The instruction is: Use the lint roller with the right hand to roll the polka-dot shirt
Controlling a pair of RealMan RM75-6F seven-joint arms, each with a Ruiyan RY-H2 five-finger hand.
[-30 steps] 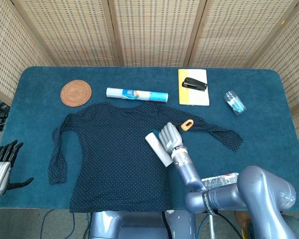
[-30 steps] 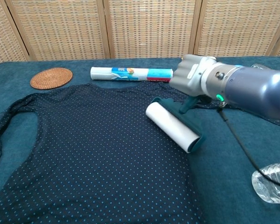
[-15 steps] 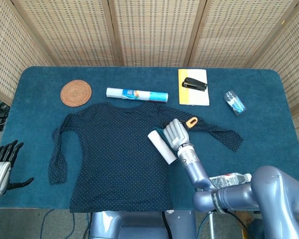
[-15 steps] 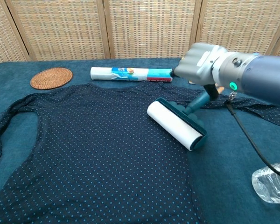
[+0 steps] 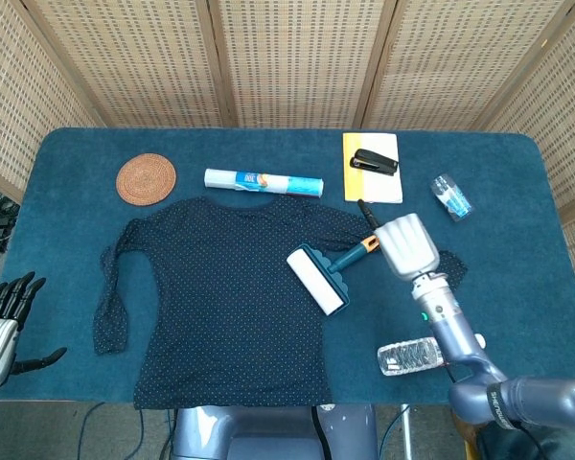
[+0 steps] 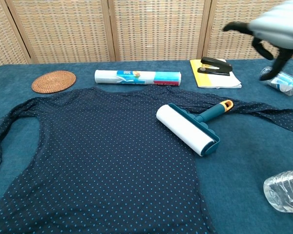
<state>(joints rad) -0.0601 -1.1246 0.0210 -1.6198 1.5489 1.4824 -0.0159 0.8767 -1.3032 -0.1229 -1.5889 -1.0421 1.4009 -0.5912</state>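
The dark polka-dot shirt (image 5: pixel 220 297) (image 6: pixel 97 156) lies flat across the table's middle. On its right side lies the lint roller (image 5: pixel 318 279) (image 6: pixel 187 129), a white roll with a teal handle tipped orange, and no hand touches it. My right hand (image 5: pixel 404 245) (image 6: pixel 268 30) hovers to the right of the handle, lifted off the table, fingers spread and holding nothing. My left hand (image 5: pixel 2 321) stays off the table's near left corner, fingers apart and empty.
A woven coaster (image 5: pixel 146 178) and a wrapped paper roll (image 5: pixel 264 181) lie behind the shirt. A black stapler (image 5: pixel 375 162) rests on a yellow notepad (image 5: pixel 372 182). A small bottle (image 5: pixel 451 196) lies at the far right, a clear plastic bottle (image 5: pixel 411 356) at the near right.
My right hand let go of the lint roller and rose away to the right. The roller now lies free on the shirt. The left hand has not moved.
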